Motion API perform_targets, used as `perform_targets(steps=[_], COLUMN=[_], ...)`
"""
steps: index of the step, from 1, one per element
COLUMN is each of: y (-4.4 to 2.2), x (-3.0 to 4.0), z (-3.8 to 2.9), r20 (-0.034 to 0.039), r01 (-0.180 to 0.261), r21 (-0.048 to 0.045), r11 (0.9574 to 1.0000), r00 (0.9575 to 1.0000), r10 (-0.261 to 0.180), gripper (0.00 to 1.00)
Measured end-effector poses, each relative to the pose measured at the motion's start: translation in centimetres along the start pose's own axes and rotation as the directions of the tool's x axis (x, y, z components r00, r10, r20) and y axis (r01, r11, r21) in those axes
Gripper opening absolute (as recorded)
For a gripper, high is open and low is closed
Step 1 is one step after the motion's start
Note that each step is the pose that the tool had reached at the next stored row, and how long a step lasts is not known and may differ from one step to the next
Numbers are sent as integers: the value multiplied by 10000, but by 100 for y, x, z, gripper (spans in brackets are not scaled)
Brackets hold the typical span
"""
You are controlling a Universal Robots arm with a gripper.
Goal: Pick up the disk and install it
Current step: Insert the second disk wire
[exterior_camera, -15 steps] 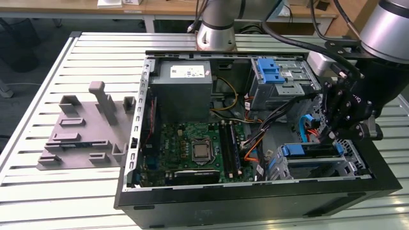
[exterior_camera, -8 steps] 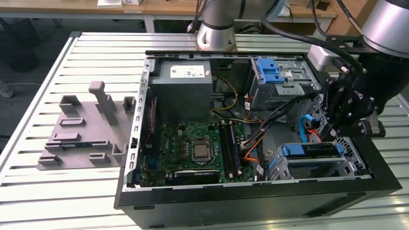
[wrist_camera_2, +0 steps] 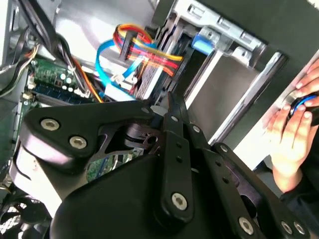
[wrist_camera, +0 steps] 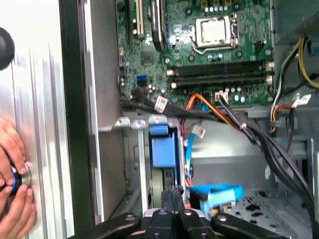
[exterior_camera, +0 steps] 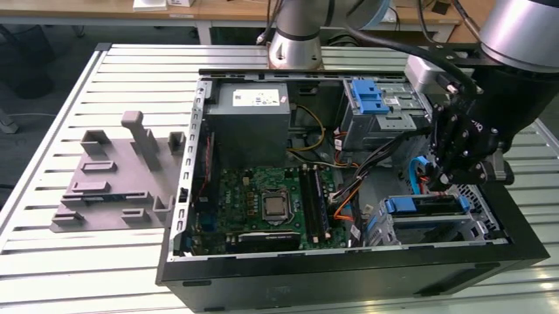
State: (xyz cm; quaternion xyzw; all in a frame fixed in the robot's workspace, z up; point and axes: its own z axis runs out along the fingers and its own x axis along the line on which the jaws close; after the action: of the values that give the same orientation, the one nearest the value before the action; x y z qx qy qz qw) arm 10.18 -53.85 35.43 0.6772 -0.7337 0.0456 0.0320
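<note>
Disk (exterior_camera: 425,205) is seated in the lower drive cage at the near corner of the case (exterior_camera: 349,275), on the exterior view's right. Blue rail and a grey-silver edge are seen from above; the label is not visible. In the first wrist view the disk (wrist_camera: 162,149) is seen edge-on, with a blue plastic block on top and metal cage walls close on both sides. It is judged to be slotted upright so that the rails are guided by the cage.

Gripper (exterior_camera: 436,183) is held just above the disk, pointing down into the case. In both wrist views the fingers (wrist_camera_2: 169,107) are drawn together to a narrow tip, with nothing seen between them. Contact between the tip (wrist_camera: 173,191) and the disk cannot be confirmed. Closed fingers are judged to suit pressing rather than grasping, and to clear the cabling.

A blue cable (wrist_camera: 219,191) lies just beside the tip. The motherboard (exterior_camera: 262,196) lies to the exterior view's left of the cage, with the power supply (exterior_camera: 253,111) farther back. A hand (wrist_camera: 12,194) rests on the table (exterior_camera: 52,275) outside the case wall.
</note>
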Motion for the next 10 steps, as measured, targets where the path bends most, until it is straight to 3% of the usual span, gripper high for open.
perform_targets(steps=[3,8,10], y=[20,22,38], x=[4,11,8], z=[-22,-158,-185], r20=[1,1,6], r01=[0,-2,2], r21=[15,16,16], r11=[10000,10000,10000], r00=[10000,10000,10000], r10=[0,2,-2], gripper=[11,11,11])
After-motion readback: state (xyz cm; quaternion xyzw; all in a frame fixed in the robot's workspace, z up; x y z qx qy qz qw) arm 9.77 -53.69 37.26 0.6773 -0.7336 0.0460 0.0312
